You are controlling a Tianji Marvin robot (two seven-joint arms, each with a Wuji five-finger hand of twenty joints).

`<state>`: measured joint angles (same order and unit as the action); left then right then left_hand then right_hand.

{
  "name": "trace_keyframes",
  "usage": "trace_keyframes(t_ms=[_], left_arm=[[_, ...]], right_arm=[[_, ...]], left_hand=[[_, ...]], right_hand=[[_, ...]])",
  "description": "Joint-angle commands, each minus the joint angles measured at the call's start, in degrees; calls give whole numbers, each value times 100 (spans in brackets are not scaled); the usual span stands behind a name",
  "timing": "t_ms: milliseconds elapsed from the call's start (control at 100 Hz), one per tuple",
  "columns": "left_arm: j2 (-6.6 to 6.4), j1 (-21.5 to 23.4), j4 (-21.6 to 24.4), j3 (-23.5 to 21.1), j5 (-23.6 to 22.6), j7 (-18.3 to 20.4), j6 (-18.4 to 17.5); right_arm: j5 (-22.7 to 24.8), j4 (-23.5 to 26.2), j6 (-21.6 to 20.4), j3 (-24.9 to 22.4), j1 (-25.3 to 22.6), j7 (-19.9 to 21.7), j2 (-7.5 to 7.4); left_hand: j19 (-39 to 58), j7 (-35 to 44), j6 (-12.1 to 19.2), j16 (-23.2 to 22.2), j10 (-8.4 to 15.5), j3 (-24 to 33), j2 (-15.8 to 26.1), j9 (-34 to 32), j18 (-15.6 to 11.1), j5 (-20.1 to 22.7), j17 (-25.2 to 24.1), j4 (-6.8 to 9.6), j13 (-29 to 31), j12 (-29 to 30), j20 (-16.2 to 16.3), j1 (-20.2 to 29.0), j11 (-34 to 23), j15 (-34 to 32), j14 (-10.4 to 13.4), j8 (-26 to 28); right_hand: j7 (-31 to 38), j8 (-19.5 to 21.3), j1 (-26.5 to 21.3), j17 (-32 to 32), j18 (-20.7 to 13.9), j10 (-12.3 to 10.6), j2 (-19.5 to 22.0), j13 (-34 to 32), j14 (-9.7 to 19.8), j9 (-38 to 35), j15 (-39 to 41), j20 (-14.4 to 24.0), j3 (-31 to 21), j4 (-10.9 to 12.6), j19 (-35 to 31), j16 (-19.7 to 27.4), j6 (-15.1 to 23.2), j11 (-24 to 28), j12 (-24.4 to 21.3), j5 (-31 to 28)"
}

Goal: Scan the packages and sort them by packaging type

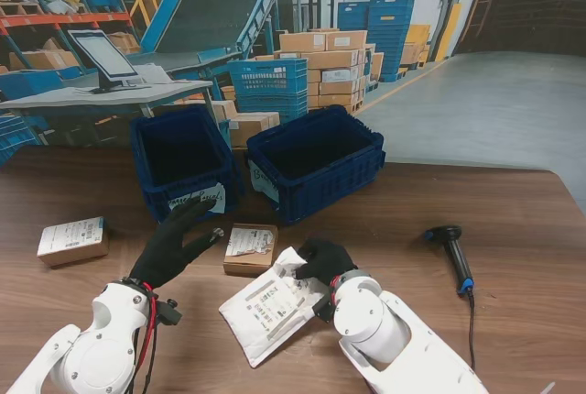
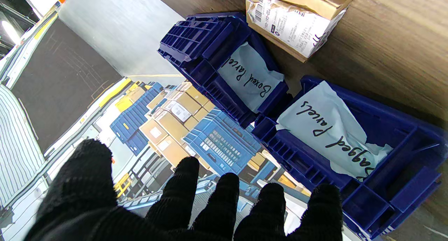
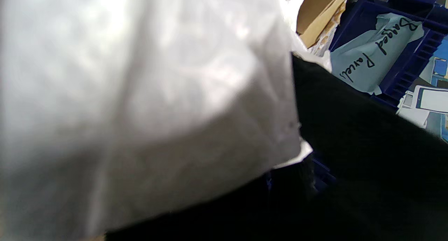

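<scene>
You have sorted nothing visible: both dark blue plastic crates (image 1: 316,160) look empty. Your right hand (image 1: 322,260) pinches the white plastic bagged parcel (image 1: 265,307) at lower centre; your left hand (image 1: 172,243) hovers spread, holding nothing. Count: two brown cardboard boxes (image 1: 250,247), one bag, one black handheld scanner (image 1: 451,246) lying unused at right.

Wooden table (image 1: 513,321) carries two blue bins (image 1: 183,160) (image 1: 316,160) side by side at the far edge, two cardboard boxes (image 1: 73,240) (image 1: 250,247), a white bagged parcel (image 1: 265,311), and a handheld scanner (image 1: 453,252) at right.
</scene>
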<state>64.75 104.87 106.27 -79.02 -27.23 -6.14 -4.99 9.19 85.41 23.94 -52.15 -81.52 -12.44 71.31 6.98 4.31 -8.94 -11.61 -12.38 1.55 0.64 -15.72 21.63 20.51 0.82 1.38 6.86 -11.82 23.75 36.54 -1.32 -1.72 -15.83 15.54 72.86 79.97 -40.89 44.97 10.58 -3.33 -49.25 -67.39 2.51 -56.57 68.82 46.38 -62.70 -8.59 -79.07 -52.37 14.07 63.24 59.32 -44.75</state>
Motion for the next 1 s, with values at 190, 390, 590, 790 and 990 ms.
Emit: trace_keyframes(t_ms=[190,390,590,790,990], left_arm=[[13,-7,7,48,13,96,-33],[14,-14,-4,56,1,81,-43],[16,-6,-10,52,-11,66,-58],[15,-6,-25,64,-29,55,-82],[11,-13,-34,72,-34,71,-85]], right_arm=[[105,41,141,-2,7,287,25],[258,214,290,-17,-2,623,-101],[372,379,371,-79,-63,868,-206],[573,570,451,-178,-174,910,-264],[788,978,568,-386,-361,911,-319]], left_hand=[[123,-11,25,-19,-27,-164,28,0,47,10,-45,159,-44,-24,-30,-45,55,-30,-72,59],[124,-10,25,-18,-29,-164,27,-2,45,13,-44,160,-41,-25,-30,-46,54,-30,-69,60],[123,-11,24,-18,-34,-163,24,-1,46,10,-46,161,-41,-24,-31,-45,54,-30,-74,59],[126,-13,28,-19,-27,-166,30,-4,43,8,-39,160,-39,-25,-30,-52,53,-31,-68,59],[127,-13,31,-18,-29,-164,29,-6,45,7,-39,161,-41,-25,-30,-49,53,-30,-69,59]], right_hand=[[-396,-202,32,-726,-23,208,490,760,-239,730,-465,-149,324,193,544,148,68,-209,-194,476],[-979,-1628,360,-1326,7,557,952,1473,-554,1348,-1074,-302,792,393,1101,325,-179,-680,-542,1080],[-1496,-2949,429,-1786,26,787,1192,2135,-834,1958,-1868,-379,1147,496,1531,679,-452,-1231,-1146,1408],[-2306,-3744,586,-2220,85,978,1551,2787,-1003,2614,-2857,-538,1375,622,2105,1316,-850,-1768,-1831,1501],[-3056,-3923,730,-2294,146,1019,1944,2799,-1064,2654,-3356,-647,1622,756,2387,1724,-1109,-2017,-2222,1435]])
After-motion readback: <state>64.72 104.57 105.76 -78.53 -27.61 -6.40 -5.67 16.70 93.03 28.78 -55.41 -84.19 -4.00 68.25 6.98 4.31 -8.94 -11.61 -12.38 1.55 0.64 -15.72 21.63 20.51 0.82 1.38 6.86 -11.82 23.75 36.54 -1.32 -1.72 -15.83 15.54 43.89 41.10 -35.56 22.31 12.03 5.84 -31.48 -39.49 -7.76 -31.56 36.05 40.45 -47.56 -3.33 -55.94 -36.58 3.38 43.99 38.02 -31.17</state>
